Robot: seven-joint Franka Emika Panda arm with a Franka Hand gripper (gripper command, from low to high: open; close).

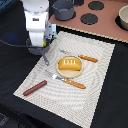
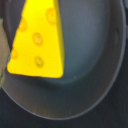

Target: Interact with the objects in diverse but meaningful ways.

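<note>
The arm stands over the small saucepan at the left edge of the place mat, and the wrist view shows the cheese wedge lying inside that saucepan, against its wall. Whether the pincer is wide or closed I cannot tell; its fingers are out of sight. I'd say lift straight up, clear of the rim. Beyond the saucepan, the bread loaf sits mid-mat, the sausage near the mat's corner, on a dark worktop.

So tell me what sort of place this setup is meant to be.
Likely a toy kitchen play area: a pink stove top with black burners, a bread loaf on a plate between fork and knife, and a cheese wedge in a grey pan.
</note>
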